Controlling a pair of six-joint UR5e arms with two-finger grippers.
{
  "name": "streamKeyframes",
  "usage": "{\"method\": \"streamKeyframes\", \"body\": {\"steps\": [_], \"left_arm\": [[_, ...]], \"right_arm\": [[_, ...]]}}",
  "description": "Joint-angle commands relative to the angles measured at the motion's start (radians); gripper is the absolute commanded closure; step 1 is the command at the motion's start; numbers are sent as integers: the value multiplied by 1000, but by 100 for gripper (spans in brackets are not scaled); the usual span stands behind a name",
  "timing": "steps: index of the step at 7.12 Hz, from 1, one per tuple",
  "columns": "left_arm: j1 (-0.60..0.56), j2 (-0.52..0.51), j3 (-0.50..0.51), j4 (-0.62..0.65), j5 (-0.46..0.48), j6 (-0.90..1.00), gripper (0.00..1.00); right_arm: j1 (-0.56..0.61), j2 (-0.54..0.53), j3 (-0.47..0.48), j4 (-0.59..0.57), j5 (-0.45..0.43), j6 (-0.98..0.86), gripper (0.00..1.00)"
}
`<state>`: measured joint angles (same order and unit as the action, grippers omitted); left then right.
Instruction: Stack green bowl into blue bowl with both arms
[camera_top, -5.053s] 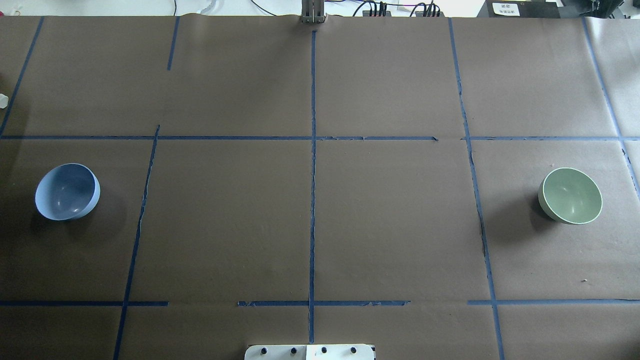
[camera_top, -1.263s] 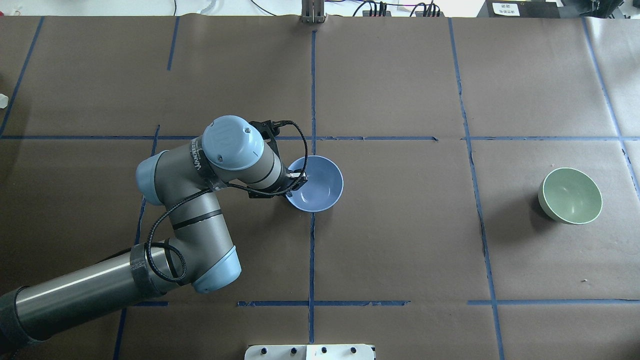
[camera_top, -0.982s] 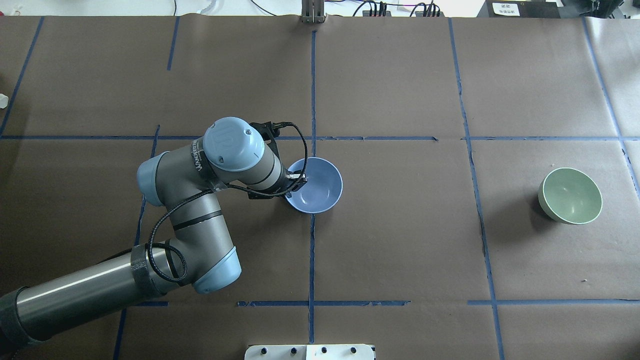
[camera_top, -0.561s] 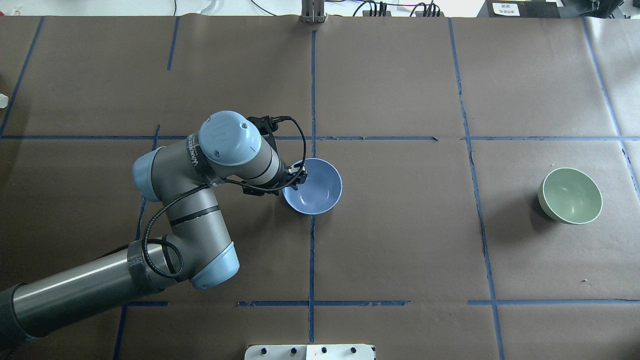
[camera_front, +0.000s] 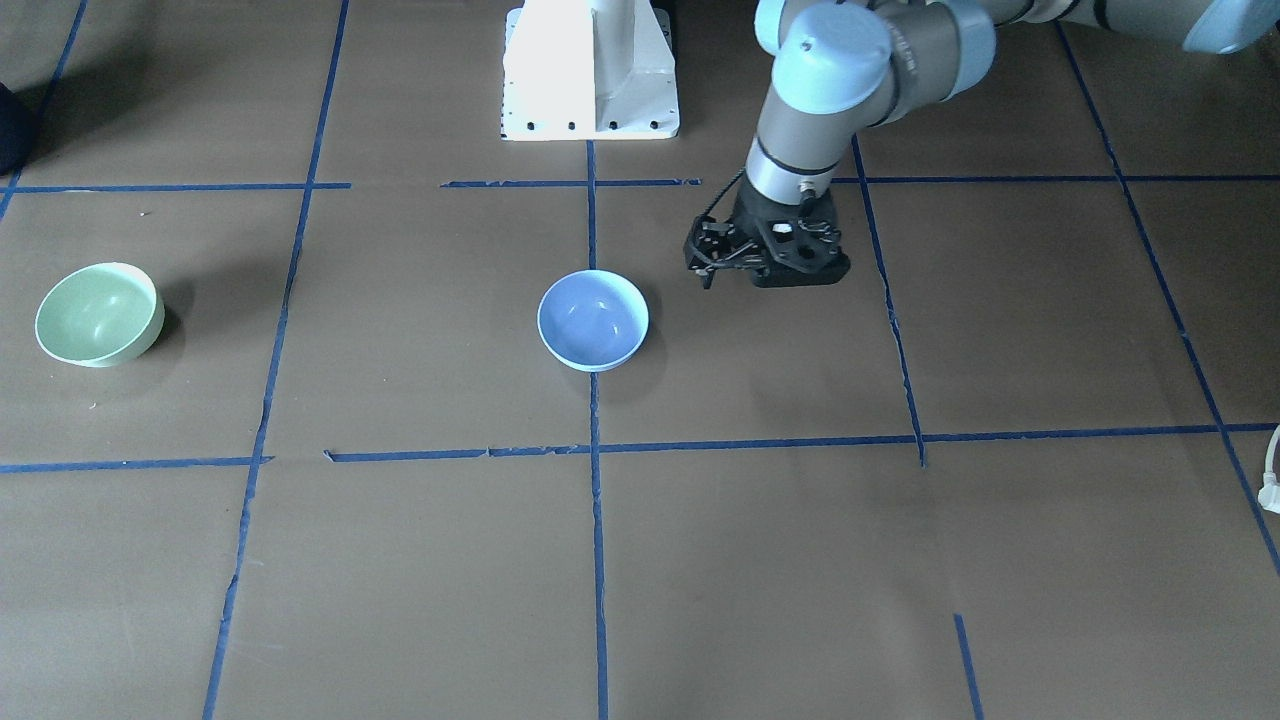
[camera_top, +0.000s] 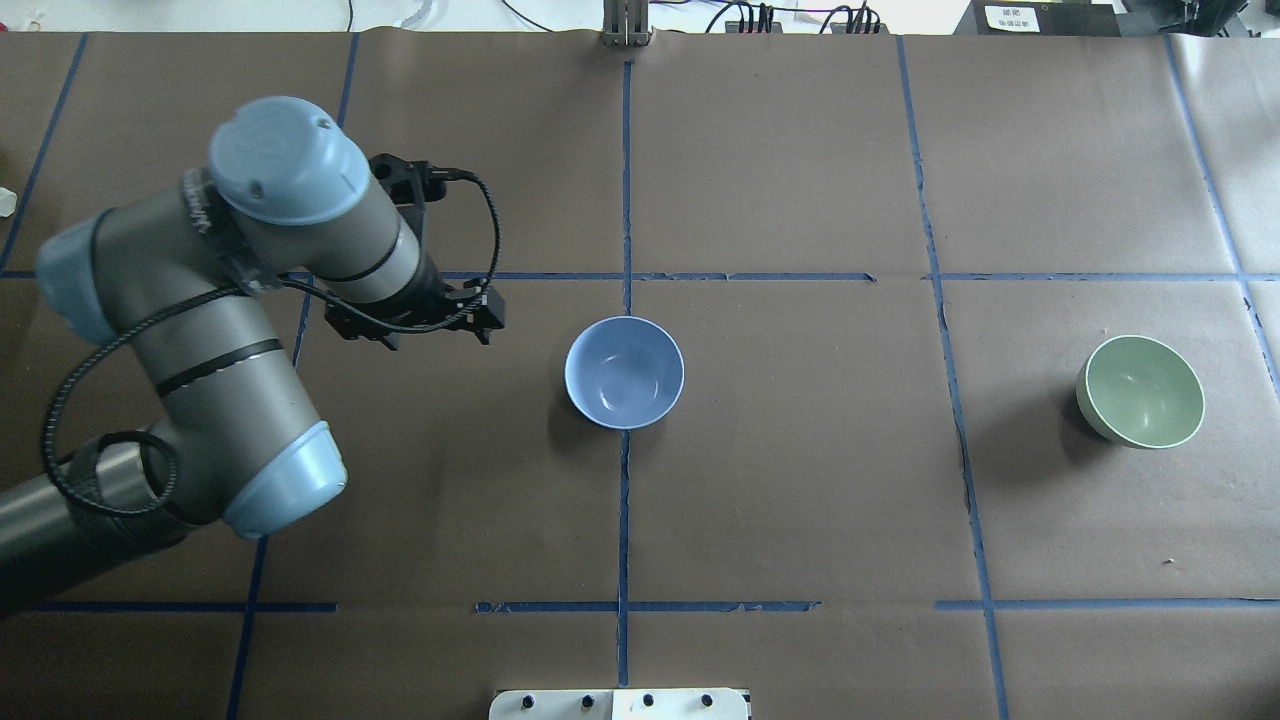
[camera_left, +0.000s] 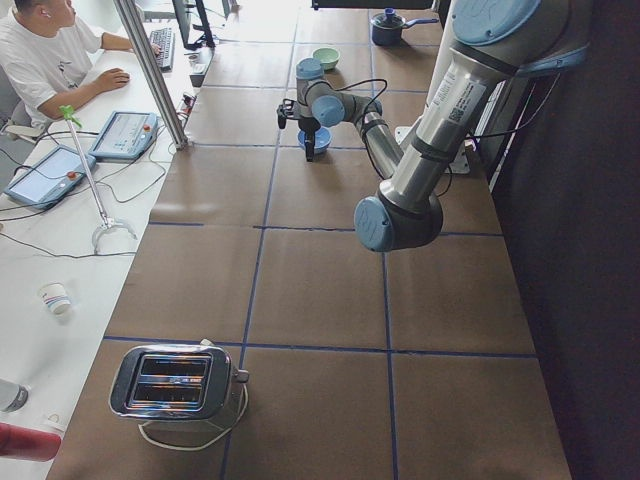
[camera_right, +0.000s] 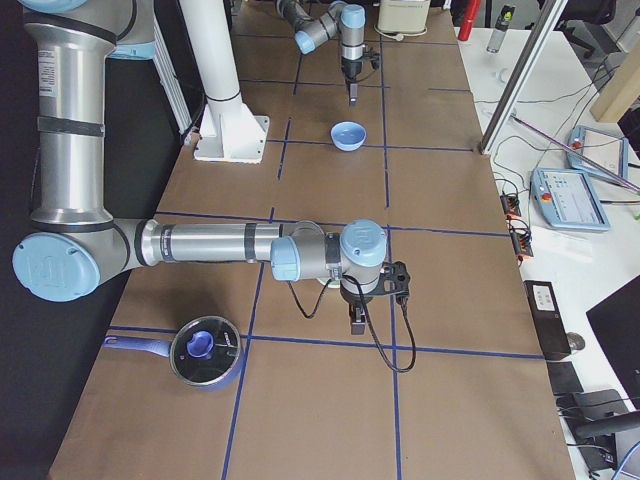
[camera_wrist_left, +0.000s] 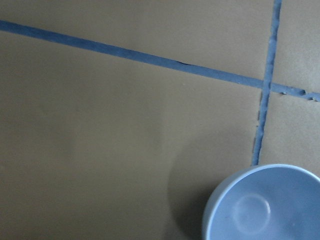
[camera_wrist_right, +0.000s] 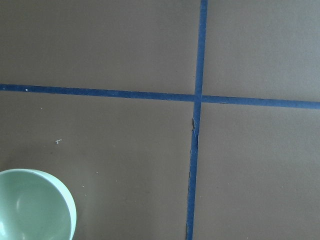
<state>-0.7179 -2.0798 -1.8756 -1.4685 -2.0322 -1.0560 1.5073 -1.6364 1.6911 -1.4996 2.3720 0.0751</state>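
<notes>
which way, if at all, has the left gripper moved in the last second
Yes. In the overhead view the left gripper has drawn back leftward from the blue bowl, which sits on the centre tape line, leaving a gap.

Table (camera_left: 320, 290): covered in brown paper and divided by blue tape lines (camera_left: 300, 228).
Left arm (camera_left: 400, 190): seen near and large at the right, elbow bent low, forearm led toward the far half.
Left gripper (camera_left: 308, 153): pointed straight down, just in front of the blue bowl (camera_left: 322, 141); how its jaws stand cannot be read.
Blue bowl: partly hidden by the gripper.
Green bowl (camera_left: 326, 57): set farther along, well apart.
Saucepan (camera_left: 386, 27): placed at the far end.
Toaster (camera_left: 172, 381): placed at the near end.
Operator (camera_left: 40, 60): seated at a white bench (camera_left: 60, 230).
</notes>
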Motion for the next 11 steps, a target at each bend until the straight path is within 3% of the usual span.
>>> {"method": "streamKeyframes", "body": {"steps": [1,2,4,5,6,7,10,11], "left_arm": [[-209,239,-50,7,-109,350,0],[-353,353,-45,7,-152,609,0],[-654,534,4,7,-325,961,0],[-769,584,68,7,-330,1166,0],[-823,589,104,7,-330,1244,0],[-824,590,107,7,-329,1245,0],[-824,587,102,7,-329,1240,0],[-824,587,105,7,-329,1239,0]], "right_arm": [[-19,16,2,-1,1,20,0],[-22,15,5,1,1,22,0],[-22,15,9,9,1,23,0],[-47,15,30,12,0,69,0],[-76,6,59,54,1,168,0],[-129,-43,56,202,3,308,0],[-309,-83,-124,798,-28,729,0],[-343,-135,-131,877,-28,742,0]]}}
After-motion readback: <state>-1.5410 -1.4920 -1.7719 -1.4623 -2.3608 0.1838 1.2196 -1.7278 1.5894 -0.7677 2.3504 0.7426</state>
